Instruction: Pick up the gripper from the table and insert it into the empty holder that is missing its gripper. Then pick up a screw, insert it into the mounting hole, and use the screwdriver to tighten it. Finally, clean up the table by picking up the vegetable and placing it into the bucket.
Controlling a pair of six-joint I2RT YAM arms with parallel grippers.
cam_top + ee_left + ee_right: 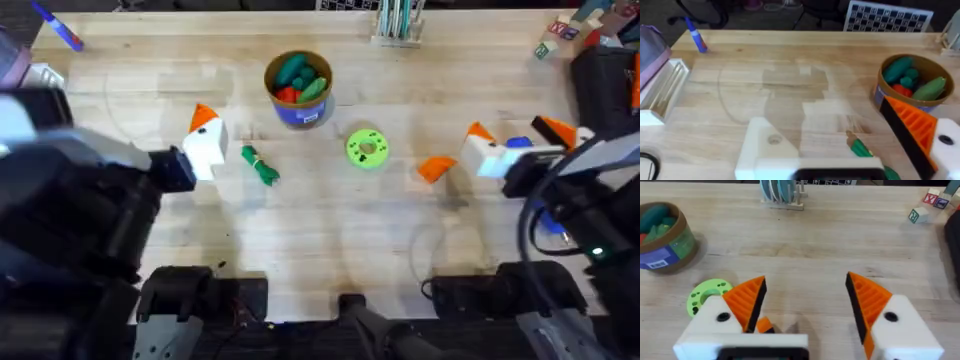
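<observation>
The loose orange gripper wedge [437, 168] lies on the table just left of my right gripper [516, 131], which stands open and empty [806, 280]. My left gripper [215, 140] is open; it carries one orange finger [912, 127], and its other side is the bare white holder [765, 145] with a small round hole. The green vegetable [260, 165] [860, 147] lies right beside the left gripper. The bucket [298, 112] [879, 92] stands behind it, holding green and red toys. A bit of the blue screwdriver [548, 222] shows under the right arm. No screw can be made out.
A lime-green disc [366, 148] sits mid-table, between the bucket and the wedge. A blue marker [60, 28] lies at the far left, a rack [398, 20] at the back edge, toy blocks [555, 40] at the far right. A white tray [660, 95] is at the left.
</observation>
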